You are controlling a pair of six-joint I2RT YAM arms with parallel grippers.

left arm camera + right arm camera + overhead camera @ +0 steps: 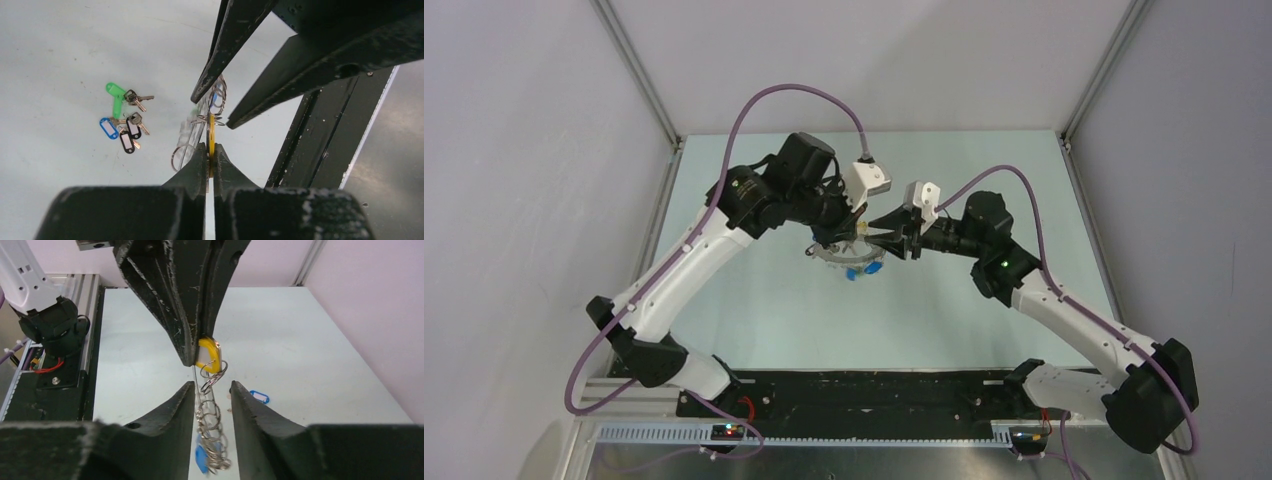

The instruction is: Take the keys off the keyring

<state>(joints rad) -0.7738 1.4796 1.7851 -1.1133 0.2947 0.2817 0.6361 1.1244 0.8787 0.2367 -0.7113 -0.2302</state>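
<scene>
While the left pincer is clamping shut on a yellow tag, we are entering the keyring as item one. It is sitting between and just below the two pincers, near the middle of the table; whether its lower edge is touching the table we cannot tell. We are counting one keyring, one yellow tag, and a chain of split rings dangling below the tag, too tangled for us to number. The right pincer is standing partly open, its fingers straddling that chain and gripping nothing that we are able to see. We are listing the keys as lying on the table just beside. There we are counting two green tags, one blue tag and two dark tags, five in the left wrist view, with small metal keys among them whose number we are not making out. The right wrist view is showing another blue piece low in the hanging chain. We are judging the lot light, each piece hard and stiff, yet loose and swinging at every link. The metal is looking slick, the plastic tags kinder to a grip. We are rating a tag's flat faces the best hold and the thin wire rings the worst.
</scene>
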